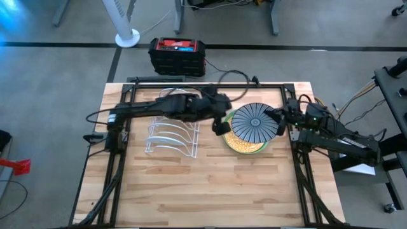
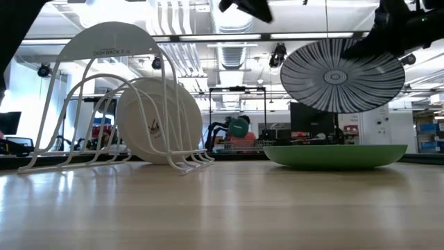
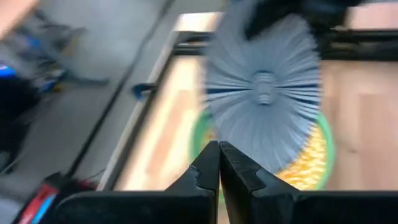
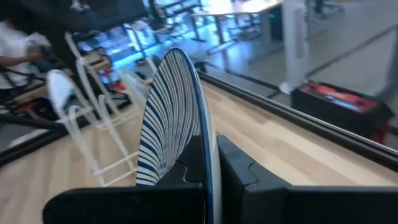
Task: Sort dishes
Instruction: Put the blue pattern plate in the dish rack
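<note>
A white plate with blue radial lines [image 1: 254, 123] hangs in the air over a yellowish patterned plate [image 1: 245, 146], which lies in a light green plate [image 2: 335, 154] on the table's right half. My right gripper [image 1: 278, 121] is shut on the striped plate's right rim. My left gripper [image 1: 220, 126] is shut and hovers just off that plate's left rim, holding nothing. Another pale plate [image 2: 158, 121] stands on edge in the white wire rack [image 2: 104, 97] at centre left. My right gripper pinches the striped plate's rim [image 4: 201, 121] between its two fingers, one on each face, on the side toward the table's right edge. The fingers come in nearly level from the right. The plate is lifted clear of the stack and tilted [image 2: 342, 75].
A black and red box [image 1: 178, 54] and a fan base [image 1: 127, 38] stand on the floor beyond the far edge. Black frame rails [image 1: 299, 172] run along the table's sides. A person [image 4: 15, 43] shows beyond the rack. Bare wood lies toward the near edge.
</note>
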`<state>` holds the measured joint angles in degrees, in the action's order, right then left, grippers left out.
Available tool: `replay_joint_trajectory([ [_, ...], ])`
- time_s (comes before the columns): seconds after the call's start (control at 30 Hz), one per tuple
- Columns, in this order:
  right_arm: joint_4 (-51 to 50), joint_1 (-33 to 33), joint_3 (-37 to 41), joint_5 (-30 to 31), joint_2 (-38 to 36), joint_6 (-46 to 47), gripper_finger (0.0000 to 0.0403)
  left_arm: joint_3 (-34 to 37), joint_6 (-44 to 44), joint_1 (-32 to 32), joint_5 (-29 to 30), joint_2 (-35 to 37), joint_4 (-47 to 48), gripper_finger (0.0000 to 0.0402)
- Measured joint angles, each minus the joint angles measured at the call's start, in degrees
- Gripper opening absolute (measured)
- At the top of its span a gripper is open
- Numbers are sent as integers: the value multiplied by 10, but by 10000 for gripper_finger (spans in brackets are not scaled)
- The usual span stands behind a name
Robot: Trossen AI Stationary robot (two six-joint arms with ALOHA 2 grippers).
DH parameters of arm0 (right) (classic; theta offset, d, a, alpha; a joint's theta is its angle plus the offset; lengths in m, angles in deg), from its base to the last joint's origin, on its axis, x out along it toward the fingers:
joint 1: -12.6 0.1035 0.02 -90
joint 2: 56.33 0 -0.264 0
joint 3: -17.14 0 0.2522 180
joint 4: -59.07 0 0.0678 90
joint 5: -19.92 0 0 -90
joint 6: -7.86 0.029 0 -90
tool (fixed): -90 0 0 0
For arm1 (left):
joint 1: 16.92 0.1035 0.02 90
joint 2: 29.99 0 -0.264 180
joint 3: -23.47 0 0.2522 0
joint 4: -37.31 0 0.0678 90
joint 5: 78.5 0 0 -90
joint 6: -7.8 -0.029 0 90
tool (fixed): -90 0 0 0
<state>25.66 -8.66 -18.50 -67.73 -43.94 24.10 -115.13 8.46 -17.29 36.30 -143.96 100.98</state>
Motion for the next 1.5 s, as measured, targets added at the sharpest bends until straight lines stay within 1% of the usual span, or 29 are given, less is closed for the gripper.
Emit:
replay_joint_trajectory([
  [0.07, 16, 0, 0, -15, 1, -4, 1, 0, 12, -8, 27, 21, 13, 0],
  [0.17, 27, 0, 1, -28, 0, -13, 1, 10, 16, -23, 35, 52, 11, 0],
  [0.23, 36, 0, 2, -38, 0, -20, 1, 30, 16, -35, 50, 68, 0, 0],
  [0.33, 62, 0, 5, -63, 1, -27, 1, 78, 22, -52, 87, 99, -9, 0],
  [0.43, 83, 2, 5, -79, 1, -31, 1, 157, 41, -68, 119, 146, -53, 0],
  [0.57, 106, 8, 6, -102, 9, -35, 1, 301, 46, -87, 122, 207, -191, 0],
  [0.67, 132, 16, 6, -119, 25, -34, 1, 401, 39, -100, 121, 247, -331, 0],
  [0.77, 170, 28, 6, -119, 47, -36, 1, 474, 30, -110, 121, 266, -435, 0],
  [0.83, 199, 38, 6, -120, 62, -43, 1, 508, 28, -113, 121, 266, -473, 0],
  [0.9, 228, 49, 6, -121, 78, -49, 1, 531, 26, -116, 120, 266, -508, 0],
  [1.0, 266, 68, 6, -120, 101, -63, 1, 563, -1, -123, 122, 268, -589, 0],
  [1.13, 307, 93, 7, -119, 130, -85, 1, 612, -70, -150, 119, 266, -744, 0],
  [1.2, 322, 104, 7, -116, 140, -94, 1, 626, -88, -166, 127, 267, -804, 0],
  [1.27, 325, 112, 3, -114, 150, -107, 1, 630, -89, -177, 148, 268, -809, 0],
  [1.37, 325, 123, -6, -112, 164, -139, 1, 631, -72, -177, 154, 259, -800, 0],
  [1.43, 326, 130, -12, -106, 172, -154, 1, 631, -70, -176, 153, 253, -799, 4],
  [1.5, 331, 139, -14, -92, 180, -166, 1, 631, -68, -177, 130, 248, -799, 16],
])
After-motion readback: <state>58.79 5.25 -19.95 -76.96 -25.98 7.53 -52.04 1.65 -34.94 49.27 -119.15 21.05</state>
